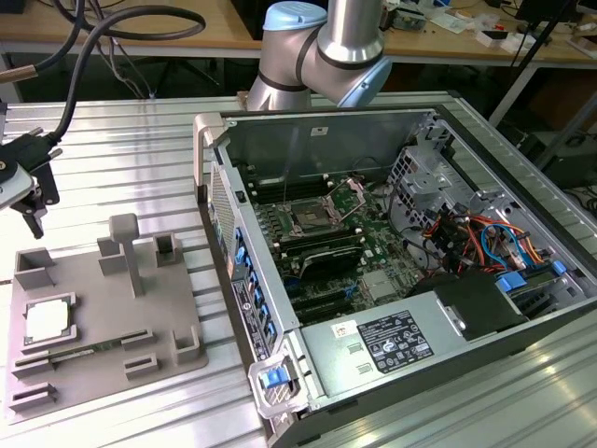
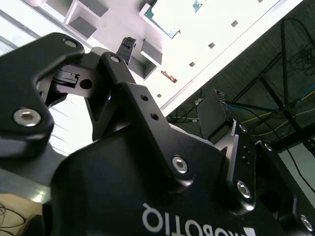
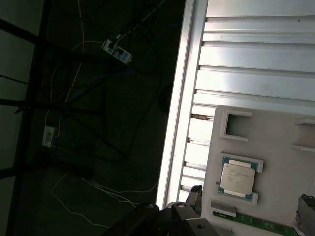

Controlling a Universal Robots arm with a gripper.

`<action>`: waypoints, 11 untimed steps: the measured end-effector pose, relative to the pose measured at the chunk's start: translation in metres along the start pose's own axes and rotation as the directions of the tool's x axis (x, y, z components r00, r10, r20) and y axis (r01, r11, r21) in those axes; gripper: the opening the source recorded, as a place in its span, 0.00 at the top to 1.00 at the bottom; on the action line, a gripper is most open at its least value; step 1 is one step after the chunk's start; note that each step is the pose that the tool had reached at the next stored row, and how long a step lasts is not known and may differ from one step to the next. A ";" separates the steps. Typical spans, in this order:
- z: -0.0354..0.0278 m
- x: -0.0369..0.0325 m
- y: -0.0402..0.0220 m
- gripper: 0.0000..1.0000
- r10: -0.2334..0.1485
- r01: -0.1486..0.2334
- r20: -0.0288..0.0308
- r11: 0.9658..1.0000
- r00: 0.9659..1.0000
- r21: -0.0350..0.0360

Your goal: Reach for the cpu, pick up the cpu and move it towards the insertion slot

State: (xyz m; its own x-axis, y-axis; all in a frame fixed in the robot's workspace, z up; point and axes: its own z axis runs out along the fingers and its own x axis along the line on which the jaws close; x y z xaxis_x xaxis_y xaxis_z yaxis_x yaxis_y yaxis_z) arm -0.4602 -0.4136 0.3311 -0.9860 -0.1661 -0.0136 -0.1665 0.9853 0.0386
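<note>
While the cpu [image 1: 47, 322] is seen lying flat in a recess of the grey tray [image 1: 103, 313] at the exterior view's left, the gripper [image 1: 35, 207] is held above the tray's far left corner. It is kept apart from the chip, and nothing is grasped. The insertion slot [image 1: 312, 219] is found near the exterior view's middle, on the green board inside the open computer case [image 1: 280, 140] on the table [image 1: 121, 140]. In the second wrist view, the gripper [image 2: 170, 81] is shown released, its fingers [image 2: 212, 118] spread wide over the tray [image 2: 113, 19]. In the first wrist view, the cpu [image 3: 237, 178] is seated in its tray [image 3: 280, 142], near the edge of the table [image 3: 256, 73].
</note>
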 end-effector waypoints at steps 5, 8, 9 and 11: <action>0.0010 0.0000 -0.0001 0.22 0.000 0.000 0.000 1.000 1.000 0.000; 0.0014 0.0000 -0.0001 0.22 0.000 0.000 0.000 1.000 1.000 0.000; 0.0017 0.0000 -0.0001 0.22 0.000 0.000 0.000 1.000 1.000 0.000; 0.0020 0.0000 -0.0001 0.22 0.000 0.000 0.000 1.000 1.000 0.000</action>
State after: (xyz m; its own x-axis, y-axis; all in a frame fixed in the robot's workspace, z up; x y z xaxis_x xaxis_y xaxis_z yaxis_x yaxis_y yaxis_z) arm -0.4602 -0.4136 0.3291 -0.9860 -0.1661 -0.0138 -0.1665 0.9853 0.0386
